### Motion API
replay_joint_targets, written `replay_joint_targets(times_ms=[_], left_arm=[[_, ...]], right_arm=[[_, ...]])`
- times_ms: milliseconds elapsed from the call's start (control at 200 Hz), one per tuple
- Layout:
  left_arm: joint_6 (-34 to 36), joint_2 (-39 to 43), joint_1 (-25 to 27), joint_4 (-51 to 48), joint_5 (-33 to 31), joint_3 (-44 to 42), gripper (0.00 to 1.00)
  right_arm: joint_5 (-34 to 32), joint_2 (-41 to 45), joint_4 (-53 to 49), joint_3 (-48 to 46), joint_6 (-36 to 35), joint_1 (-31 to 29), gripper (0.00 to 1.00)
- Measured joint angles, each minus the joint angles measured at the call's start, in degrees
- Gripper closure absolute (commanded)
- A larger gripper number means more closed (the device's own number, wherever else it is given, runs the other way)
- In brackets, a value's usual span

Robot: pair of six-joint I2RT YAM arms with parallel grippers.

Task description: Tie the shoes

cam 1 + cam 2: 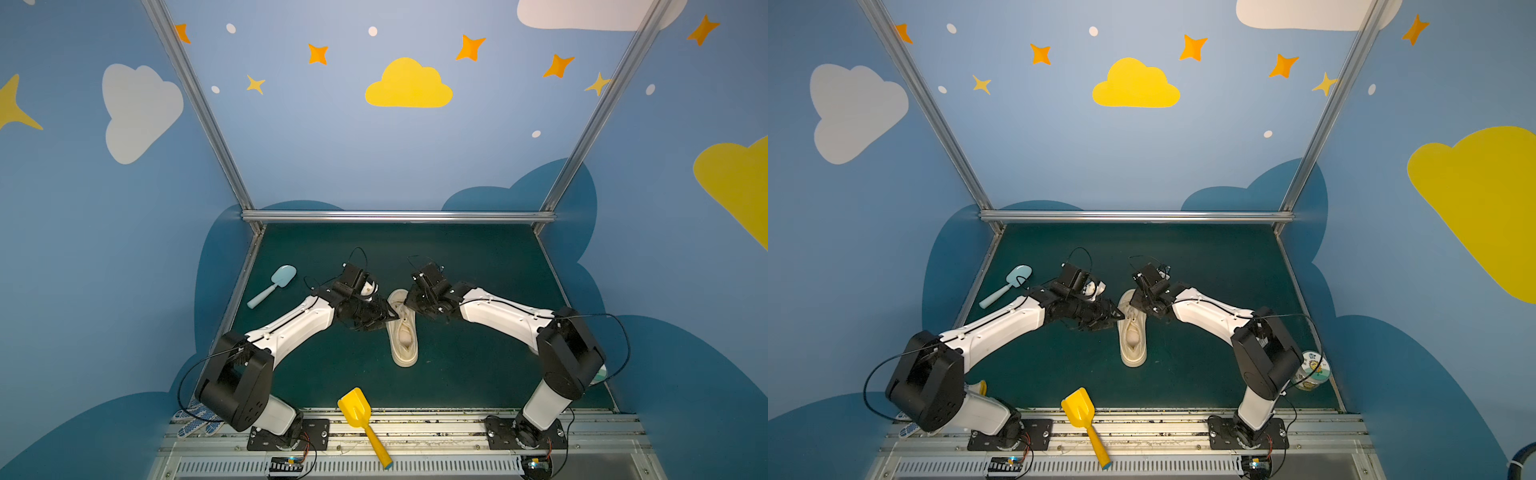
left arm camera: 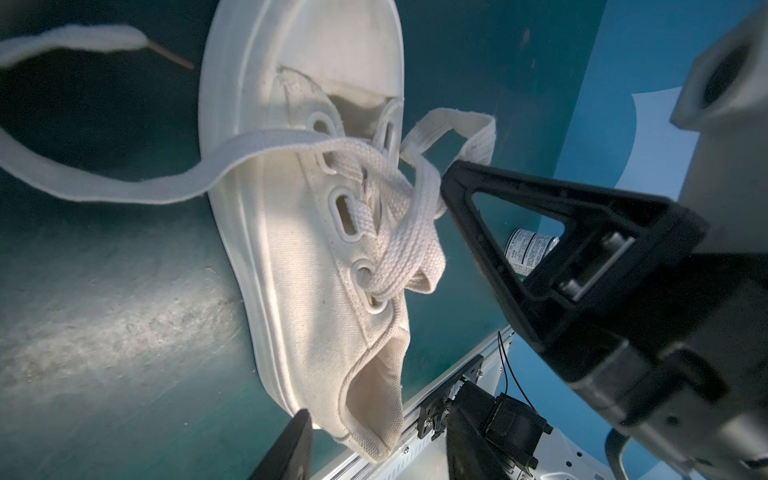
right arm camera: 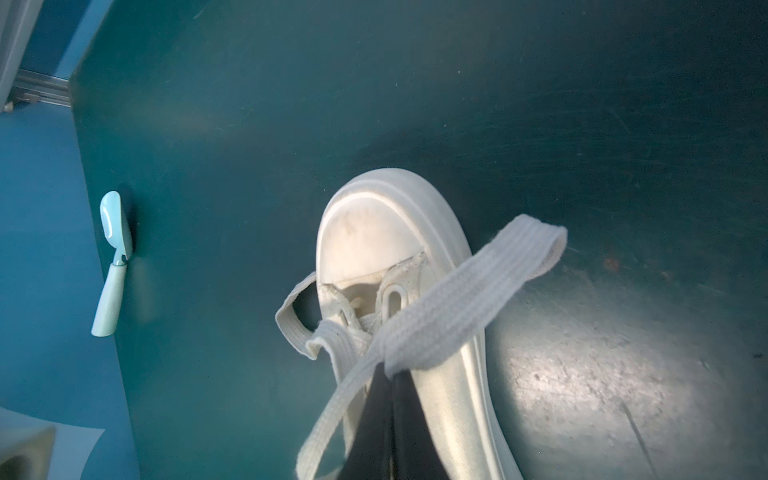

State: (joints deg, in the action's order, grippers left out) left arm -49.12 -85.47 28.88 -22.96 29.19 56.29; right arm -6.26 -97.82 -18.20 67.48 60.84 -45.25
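Observation:
The shoe (image 1: 402, 336) is a single cream low-top sneaker lying on the green table, toe pointing to the back, seen in both top views (image 1: 1133, 338). My right gripper (image 3: 392, 388) is shut on a folded loop of the flat cream lace (image 3: 478, 286) above the eyelets; its black finger (image 2: 461, 187) shows in the left wrist view. My left gripper (image 2: 378, 446) is open beside the shoe's left flank (image 1: 395, 318), with the heel collar (image 2: 374, 390) showing between its fingers. A loose lace end (image 2: 124, 183) trails off toward the left side.
A light blue scoop (image 1: 274, 284) lies at the back left. A yellow toy shovel (image 1: 361, 419) overhangs the front rail. A dotted glove (image 1: 193, 419) sits to the left of the left arm's base, and a tape roll (image 1: 1312, 370) beside the right arm.

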Motion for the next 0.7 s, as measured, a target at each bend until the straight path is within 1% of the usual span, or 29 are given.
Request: replay_joint_targets(times_ms=[80, 285, 511, 701], left_arm=[[-0.2, 0.0, 0.0, 0.2, 0.0, -0.1, 0.51], [-0.4, 0.0, 0.1, 1.1, 0.4, -0.2, 0.52], [-0.6, 0.0, 0.3, 1.6, 0.4, -0.2, 0.52], [-1.1, -0.2, 0.6, 2.2, 0.5, -0.2, 0.55]], right_arm=[[0.4, 0.4, 0.3, -0.3, -0.2, 0.0, 1.00], [2.3, 0.5, 0.9, -1.3, -0.5, 0.1, 1.00], [2.8, 0.5, 0.9, -1.5, -1.2, 0.2, 1.00], [4.4, 0.9, 1.9, -1.8, -1.8, 0.2, 1.00]])
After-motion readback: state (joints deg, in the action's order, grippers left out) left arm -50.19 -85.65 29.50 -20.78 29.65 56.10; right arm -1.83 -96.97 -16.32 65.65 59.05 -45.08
